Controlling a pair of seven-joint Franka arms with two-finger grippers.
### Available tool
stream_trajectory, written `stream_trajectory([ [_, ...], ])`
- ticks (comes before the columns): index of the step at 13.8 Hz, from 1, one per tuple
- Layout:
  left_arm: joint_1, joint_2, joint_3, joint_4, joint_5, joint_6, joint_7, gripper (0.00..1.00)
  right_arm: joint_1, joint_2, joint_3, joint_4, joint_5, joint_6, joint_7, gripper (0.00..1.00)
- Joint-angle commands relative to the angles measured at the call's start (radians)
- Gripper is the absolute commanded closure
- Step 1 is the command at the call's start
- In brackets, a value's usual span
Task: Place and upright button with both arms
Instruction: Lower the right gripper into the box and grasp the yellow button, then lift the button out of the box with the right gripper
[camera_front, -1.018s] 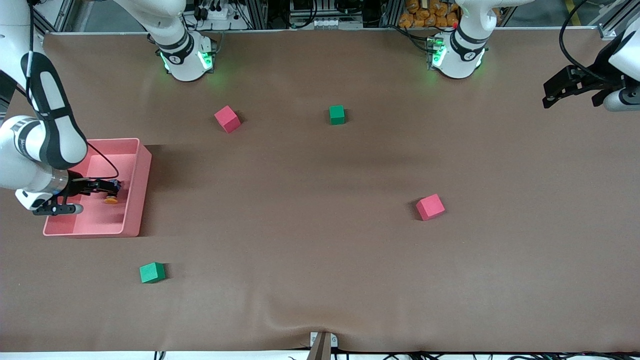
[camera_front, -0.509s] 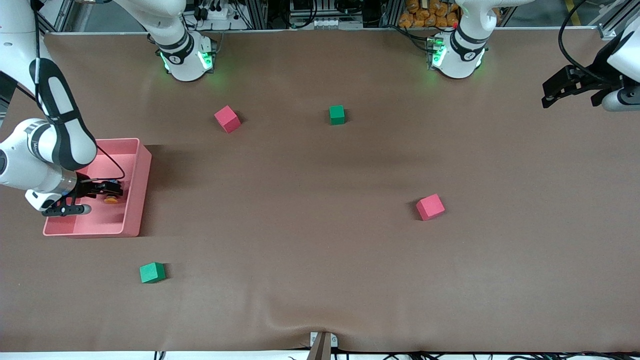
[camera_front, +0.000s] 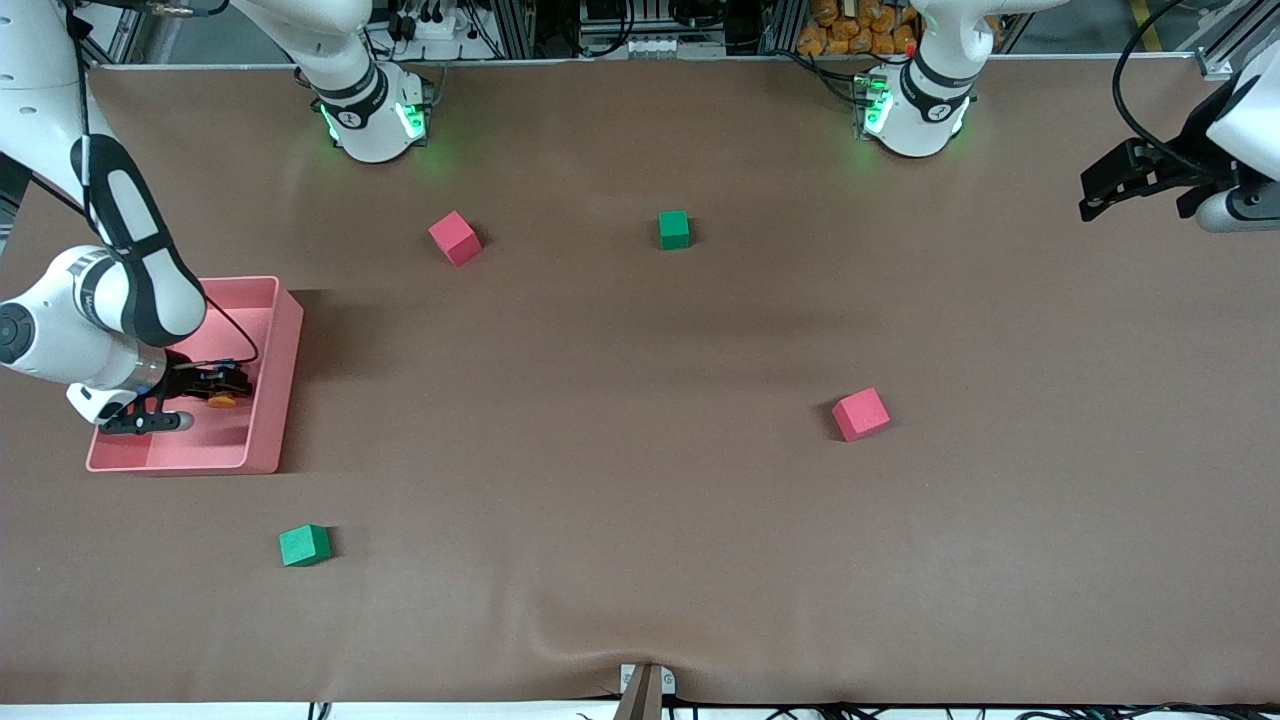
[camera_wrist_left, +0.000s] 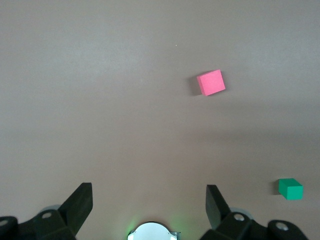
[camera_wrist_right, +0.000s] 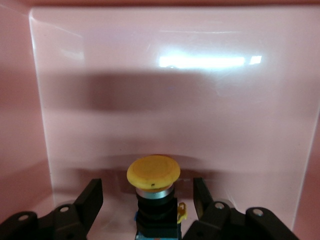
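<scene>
At mid-left of the front view the right gripper (camera_front: 222, 385) is reached down into the pink bin (camera_front: 285, 375), jaws apart on either side of the button (camera_front: 222, 401), not clamped. The button is seen in the bin, orange cap toward the bin wall. Red cube (camera_front: 455, 238), green cube (camera_front: 674, 229) and red cube (camera_front: 860, 414) are spread across the table. At upper right the left gripper (camera_front: 1100, 190) is held waiting, jaws wide apart.
</scene>
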Motion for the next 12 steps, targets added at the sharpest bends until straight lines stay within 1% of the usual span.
stream_trajectory([
  [1,-0.001,0.002,-0.003,0.013,-0.010,-0.013,0.013,0.00,-0.030,0.006,0.007,-0.010,0.009,0.050,-0.110,0.77],
  [2,-0.005,0.002,-0.005,0.013,-0.008,-0.015,0.013,0.00,-0.032,0.002,0.007,-0.006,0.009,0.044,-0.114,0.95],
  [3,-0.009,0.002,-0.006,0.011,-0.010,-0.015,0.013,0.00,-0.032,0.001,0.007,0.004,0.009,0.039,-0.114,1.00],
  [5,-0.012,0.002,-0.015,0.009,-0.010,-0.015,0.011,0.00,-0.029,-0.007,0.007,0.030,0.009,0.016,-0.116,1.00],
  [6,-0.011,0.002,-0.026,0.009,-0.010,-0.015,-0.001,0.00,-0.027,-0.008,0.007,0.056,0.009,-0.028,-0.116,1.00],
  [9,-0.008,0.002,-0.032,0.009,-0.010,-0.015,-0.007,0.00,-0.015,-0.010,0.007,0.180,0.007,-0.209,-0.111,1.00],
  [11,-0.006,0.002,-0.032,0.013,-0.010,-0.015,-0.004,0.00,0.004,-0.010,0.010,0.301,0.007,-0.371,-0.104,1.00],
  [12,-0.008,0.001,-0.032,0.013,-0.010,-0.015,-0.006,0.00,0.031,-0.010,0.009,0.362,0.007,-0.454,-0.099,1.00],
])
